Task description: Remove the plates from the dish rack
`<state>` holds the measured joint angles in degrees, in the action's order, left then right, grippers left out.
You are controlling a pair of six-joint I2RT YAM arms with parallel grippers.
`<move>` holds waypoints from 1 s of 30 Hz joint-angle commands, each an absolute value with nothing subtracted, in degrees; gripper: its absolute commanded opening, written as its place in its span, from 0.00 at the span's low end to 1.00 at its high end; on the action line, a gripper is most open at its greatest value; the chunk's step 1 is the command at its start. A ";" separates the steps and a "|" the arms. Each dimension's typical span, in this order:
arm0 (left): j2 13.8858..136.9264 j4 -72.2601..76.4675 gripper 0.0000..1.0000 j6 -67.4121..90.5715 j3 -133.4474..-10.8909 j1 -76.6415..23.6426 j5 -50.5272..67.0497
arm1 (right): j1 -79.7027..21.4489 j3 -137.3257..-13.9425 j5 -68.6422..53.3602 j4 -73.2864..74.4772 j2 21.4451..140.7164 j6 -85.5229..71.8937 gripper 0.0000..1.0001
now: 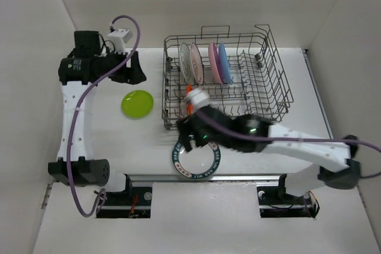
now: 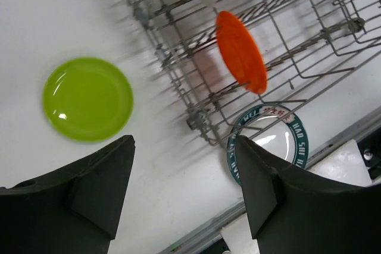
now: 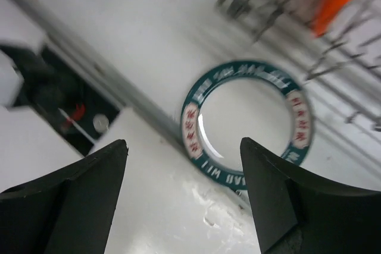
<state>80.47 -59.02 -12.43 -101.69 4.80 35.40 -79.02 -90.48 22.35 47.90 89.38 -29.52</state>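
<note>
With my right gripper point(image 3: 183, 147) spread wide and empty above the teal-rimmed plate point(image 3: 247, 117), which lies flat at the table's point(image 1: 143, 141) near edge before the dish rack point(image 1: 271, 87), I am too high to sweep it off while retracting.

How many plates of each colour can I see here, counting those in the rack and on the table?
Lime green plate: 1
Teal-rimmed plate: 1
Orange plate: 1
White patterned plates: 2
Pink plate: 1
Blue plate: 1
Total: 7
</note>
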 commanded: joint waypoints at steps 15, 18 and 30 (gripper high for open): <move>107.92 -62.67 0.73 -10.12 -123.49 -29.35 13.56 | -42.36 -79.54 35.78 47.29 65.83 -36.47 0.82; 110.73 -62.67 0.71 -8.79 -123.49 -30.75 10.38 | -41.75 -78.05 34.46 47.29 66.36 -36.47 0.82; 118.30 -68.03 0.41 -6.86 -122.96 -35.16 2.81 | -41.22 -73.74 31.73 43.95 66.88 -35.42 0.82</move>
<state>118.83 -65.21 -8.38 -121.14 -34.59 4.58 -41.56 -73.82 32.62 47.35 67.22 -35.79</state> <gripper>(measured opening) 0.448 0.820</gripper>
